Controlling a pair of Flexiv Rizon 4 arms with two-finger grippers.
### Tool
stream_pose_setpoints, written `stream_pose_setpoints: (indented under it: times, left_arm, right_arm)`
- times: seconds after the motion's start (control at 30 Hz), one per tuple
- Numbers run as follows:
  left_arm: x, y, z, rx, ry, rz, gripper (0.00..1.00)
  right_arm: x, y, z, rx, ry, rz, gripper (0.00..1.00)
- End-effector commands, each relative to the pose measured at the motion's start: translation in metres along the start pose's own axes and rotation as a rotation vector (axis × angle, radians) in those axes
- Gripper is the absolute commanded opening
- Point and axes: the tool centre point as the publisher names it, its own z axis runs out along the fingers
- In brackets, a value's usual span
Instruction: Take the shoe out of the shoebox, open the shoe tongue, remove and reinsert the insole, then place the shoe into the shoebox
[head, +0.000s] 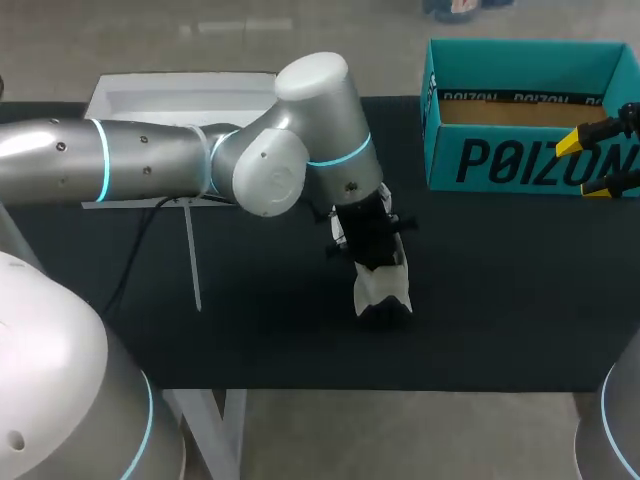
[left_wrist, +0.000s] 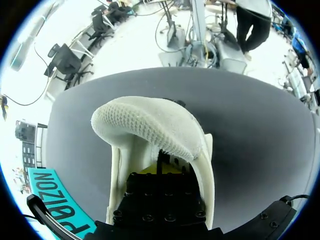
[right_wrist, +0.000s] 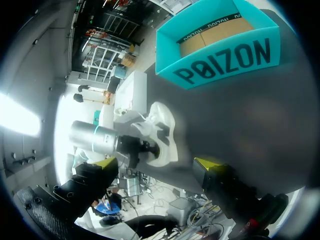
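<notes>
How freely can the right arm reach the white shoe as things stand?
Probably freely. The right gripper hangs open by the shoebox, with bare table between it and the shoe. Only the left gripper, set into the shoe's opening, covers that part.

In the head view the left arm is brought in from 9 o'clock and held level toward 3 o'clock, with lit blue rings on it. At the elbow joint it is bent down toward 5 o'clock. The left end effector is pointed steeply downward, and its black body is seen close up in the left wrist view. The right end effector is seen at the 3 o'clock edge, aimed toward 9 o'clock. Its yellow fingertips are held wide apart.
</notes>
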Motion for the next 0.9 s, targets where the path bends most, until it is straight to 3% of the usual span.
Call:
stream_pose_setpoints:
  times: [0.03,0.2,0.3,0.53,0.9]
  left_arm:
    - [-0.003,-0.003,-0.009,-0.022,0.036,0.004,0.00]
    - [0.001,0.006,-0.030,-0.098,0.098,0.039,0.00]
    - [0.007,0.009,-0.032,-0.100,0.120,0.058,0.00]
    - [0.025,0.006,-0.013,-0.058,0.189,0.065,0.00]
    - [0.027,0.013,0.008,-0.055,0.209,0.069,0.00]
  right_arm:
    - [0.000,0.000,0.000,0.000,-0.004,0.002,1.00]
    - [0.000,0.000,0.000,0.000,-0.004,0.002,1.00]
    - [0.000,0.000,0.000,0.000,-0.004,0.002,1.00]
    - [0.000,0.000,0.000,0.000,-0.004,0.002,1.00]
    - [0.000,0.000,0.000,0.000,-0.004,0.002,1.00]
